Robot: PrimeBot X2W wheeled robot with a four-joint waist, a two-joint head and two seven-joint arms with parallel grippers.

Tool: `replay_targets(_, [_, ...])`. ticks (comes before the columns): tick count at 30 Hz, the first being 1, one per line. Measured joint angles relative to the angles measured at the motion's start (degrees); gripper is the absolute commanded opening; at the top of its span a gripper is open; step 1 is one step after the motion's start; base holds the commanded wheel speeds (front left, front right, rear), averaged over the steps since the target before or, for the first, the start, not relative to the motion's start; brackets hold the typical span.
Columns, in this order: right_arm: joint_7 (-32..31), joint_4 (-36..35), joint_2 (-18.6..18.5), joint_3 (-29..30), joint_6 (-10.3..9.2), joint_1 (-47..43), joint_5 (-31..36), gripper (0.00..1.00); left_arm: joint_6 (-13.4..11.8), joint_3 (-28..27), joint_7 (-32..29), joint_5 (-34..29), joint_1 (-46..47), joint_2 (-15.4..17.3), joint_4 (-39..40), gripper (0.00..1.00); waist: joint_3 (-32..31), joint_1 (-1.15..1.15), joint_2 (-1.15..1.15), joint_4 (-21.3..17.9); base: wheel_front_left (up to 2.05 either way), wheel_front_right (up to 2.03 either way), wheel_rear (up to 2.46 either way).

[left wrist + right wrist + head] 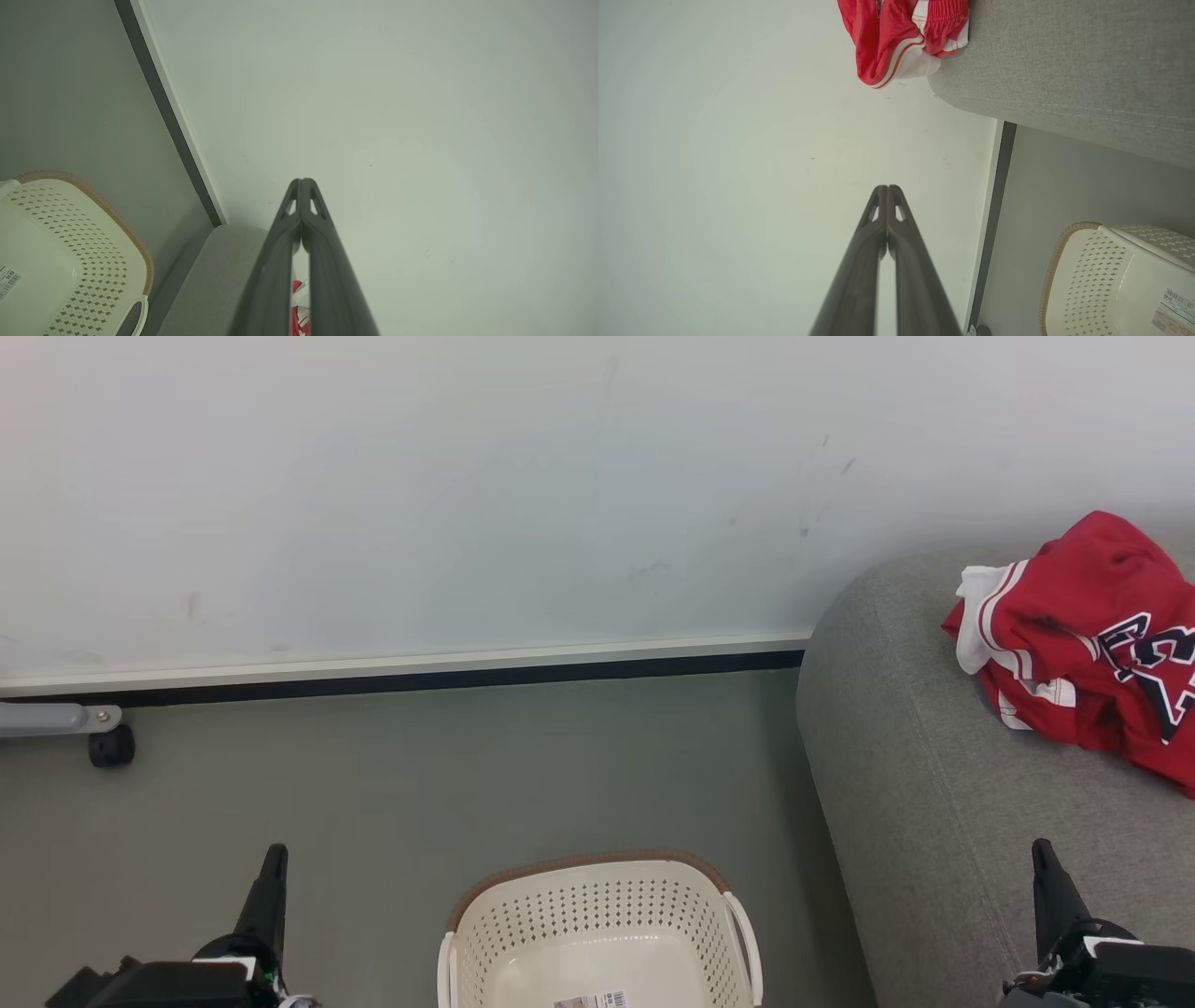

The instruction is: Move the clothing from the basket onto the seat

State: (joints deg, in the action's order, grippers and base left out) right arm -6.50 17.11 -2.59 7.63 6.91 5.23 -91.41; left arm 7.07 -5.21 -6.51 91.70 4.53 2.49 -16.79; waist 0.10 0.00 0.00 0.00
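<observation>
Presently, left gripper point(273, 859) is clenched on nothing, low left. Basket point(597, 896) sits centre, just beside the seat point(915, 784); its visible floor bears a label point(590, 1001). Clothing point(1083, 616) lies heaped on the seat near the wall point(467, 476), ahead and right of the right gripper point(1044, 854), likewise clenched and holding nothing, the nearer arm.

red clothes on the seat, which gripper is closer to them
Right. The right gripper is over the seat, short of the clothes; the left gripper is left of the basket.

clothing point(1092, 635) cropped right, basket point(597, 905) cropped below
</observation>
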Motion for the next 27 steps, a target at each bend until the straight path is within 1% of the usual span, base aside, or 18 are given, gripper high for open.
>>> replay_targets(27, [0.00, 0.01, 0.04, 0.00, 0.01, 0.00, -0.01, 0.00, 0.00, 0.00, 0.00, 0.01, 0.00, -0.01, -0.07, 0.00, 0.00, 0.00, 0.00, 0.00, 0.00, 0.00, 0.00])
